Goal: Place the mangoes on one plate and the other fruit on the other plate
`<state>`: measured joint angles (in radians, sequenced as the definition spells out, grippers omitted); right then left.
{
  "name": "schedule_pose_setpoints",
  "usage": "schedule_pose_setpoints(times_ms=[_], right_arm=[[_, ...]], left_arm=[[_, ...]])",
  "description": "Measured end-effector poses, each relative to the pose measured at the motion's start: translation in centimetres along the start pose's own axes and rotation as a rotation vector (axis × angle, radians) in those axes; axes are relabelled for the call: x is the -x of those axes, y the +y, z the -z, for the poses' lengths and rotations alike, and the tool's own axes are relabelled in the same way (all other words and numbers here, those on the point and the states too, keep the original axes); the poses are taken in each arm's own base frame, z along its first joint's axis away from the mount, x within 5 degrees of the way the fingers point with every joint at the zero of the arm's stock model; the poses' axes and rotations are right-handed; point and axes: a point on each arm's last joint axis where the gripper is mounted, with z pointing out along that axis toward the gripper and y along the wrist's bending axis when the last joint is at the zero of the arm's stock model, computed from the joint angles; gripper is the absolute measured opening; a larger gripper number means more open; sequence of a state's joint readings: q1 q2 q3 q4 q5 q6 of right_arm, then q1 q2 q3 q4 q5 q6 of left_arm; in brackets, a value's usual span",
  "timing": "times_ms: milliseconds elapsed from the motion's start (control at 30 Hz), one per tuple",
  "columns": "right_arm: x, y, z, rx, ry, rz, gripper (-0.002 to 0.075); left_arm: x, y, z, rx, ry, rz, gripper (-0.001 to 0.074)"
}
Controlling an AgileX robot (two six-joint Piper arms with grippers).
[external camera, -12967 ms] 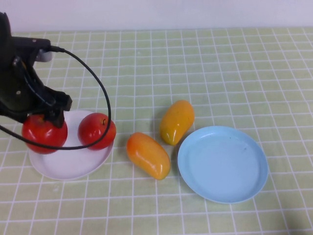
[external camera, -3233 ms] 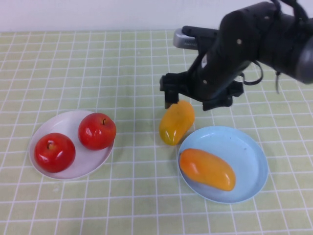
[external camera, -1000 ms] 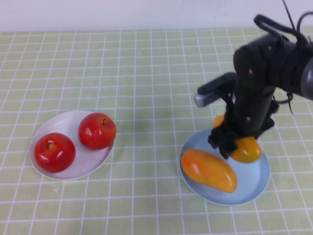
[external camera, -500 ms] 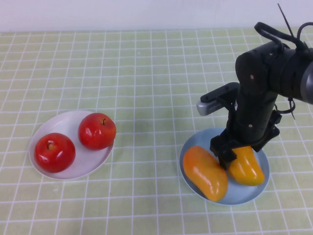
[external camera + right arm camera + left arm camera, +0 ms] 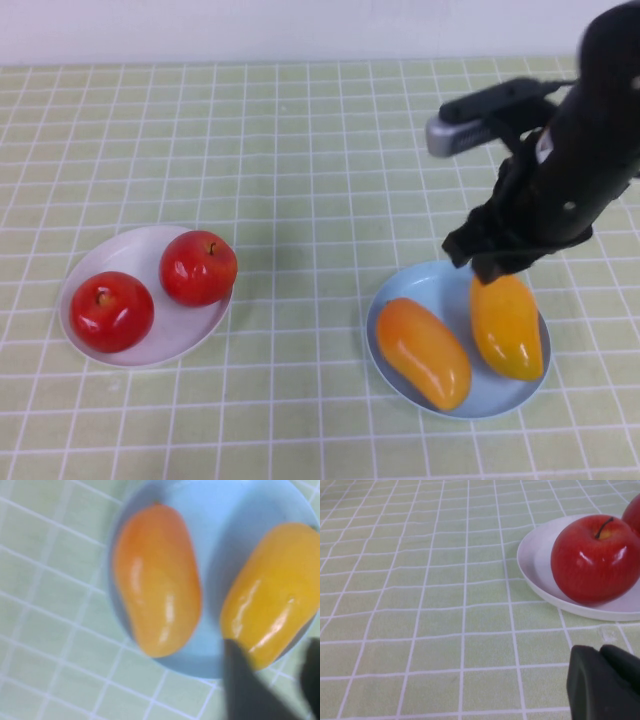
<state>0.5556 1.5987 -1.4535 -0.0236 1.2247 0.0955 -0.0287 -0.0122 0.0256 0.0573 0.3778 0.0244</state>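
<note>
Both mangoes lie side by side on the light blue plate (image 5: 428,284): the orange-red mango (image 5: 423,352) on its left part, the yellower mango (image 5: 507,325) on its right part. My right gripper (image 5: 490,264) hangs open just above the far end of the yellower mango, touching nothing. In the right wrist view the right gripper (image 5: 275,680) has the yellower mango (image 5: 270,607) and the orange-red mango (image 5: 157,600) below it. Two red apples (image 5: 112,310) (image 5: 198,267) sit on the white plate (image 5: 170,328). My left gripper (image 5: 606,677) shows only in its wrist view, shut and empty, near the white plate (image 5: 537,572) and an apple (image 5: 594,560).
A green checked cloth (image 5: 300,180) covers the table up to a white wall at the back. The right arm (image 5: 580,150) with its grey camera block (image 5: 462,130) stands over the back right of the table.
My right gripper has let go of the yellower mango and lifted up and back from the blue plate. That mango now lies next to the orange-red one.
</note>
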Motion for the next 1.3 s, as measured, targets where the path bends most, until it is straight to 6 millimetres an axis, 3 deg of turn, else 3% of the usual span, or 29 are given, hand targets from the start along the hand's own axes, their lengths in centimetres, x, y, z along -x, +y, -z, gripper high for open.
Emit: schedule_pose_setpoints(times_ms=[67,133,267,400,633,967,1133,1300], right_arm=[[-0.4,0.2,1.2,0.025,-0.025,-0.008,0.0134],[-0.8,0.2,2.2,0.035,-0.049,-0.011,0.0053],[-1.7,0.1,4.4,0.045,-0.105,-0.013,0.0002],[-4.1,-0.1,6.3,0.053,-0.147,-0.014,-0.0011],[-8.9,-0.2,6.0,0.086,-0.096,-0.014,-0.0015],[-10.3,-0.5,1.7,0.077,-0.268,0.029,-0.0015],[-11.7,-3.1,0.4,0.014,-0.447,-0.063,-0.0015],[-14.9,-6.3,1.3,-0.100,-0.691,-0.207,-0.0015]], left_arm=[[0.0,0.0,0.0,0.000,0.000,0.000,0.0004],[0.0,0.0,0.0,0.000,0.000,0.000,0.0004],[0.0,0.0,0.0,0.000,0.000,0.000,0.0004],[0.0,0.0,0.0,0.000,0.000,0.000,0.0004],[0.0,0.0,0.0,0.000,0.000,0.000,0.0004],[0.0,0.0,0.0,0.001,0.000,-0.002,0.0004],[0.0,0.0,0.0,0.001,0.000,-0.002,0.0004],[0.0,0.0,0.0,0.001,0.000,-0.003,0.0004]])
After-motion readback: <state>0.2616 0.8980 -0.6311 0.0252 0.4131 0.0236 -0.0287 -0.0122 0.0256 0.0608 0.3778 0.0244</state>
